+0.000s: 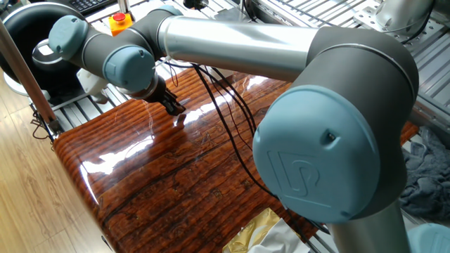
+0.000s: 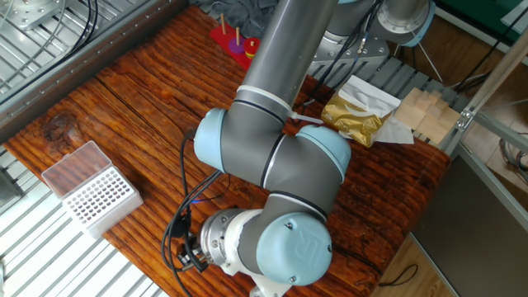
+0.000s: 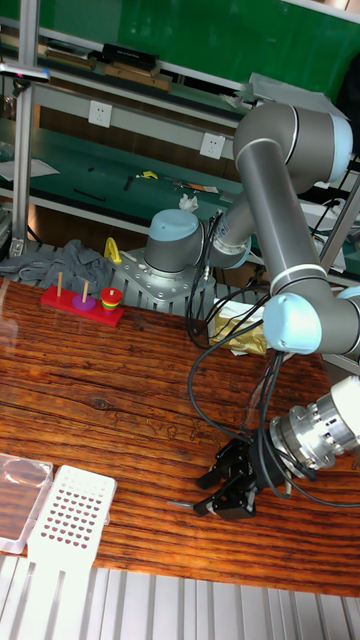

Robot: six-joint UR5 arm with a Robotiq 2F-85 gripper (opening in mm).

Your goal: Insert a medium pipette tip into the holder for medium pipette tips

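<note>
Hand (image 3: pixel 222 478) sits low over the wooden counter (image 3: pixel 90 400), near its front edge, fingers pointing toward the holder side. A thin pale grey sliver pokes out at the fingertips in the tall fixed view; probably the medium pipette tip (image 3: pixel 180 476), too small to confirm. Jaws look about half open, but whether they actually pinch it I cannot tell. In one fixed view the hand (image 1: pixel 174 106) hovers just over the glossy surface.

Holder for medium pipette tips (image 3: pixel 68 512) stands well apart at the counter corner, hole grid up, clear lid (image 3: pixel 22 486) beside it; also seen in the other fixed view (image 2: pixel 99 198).

To do well: lift first, keep the tip vertical, centre over one hole, descend slowly.
</note>
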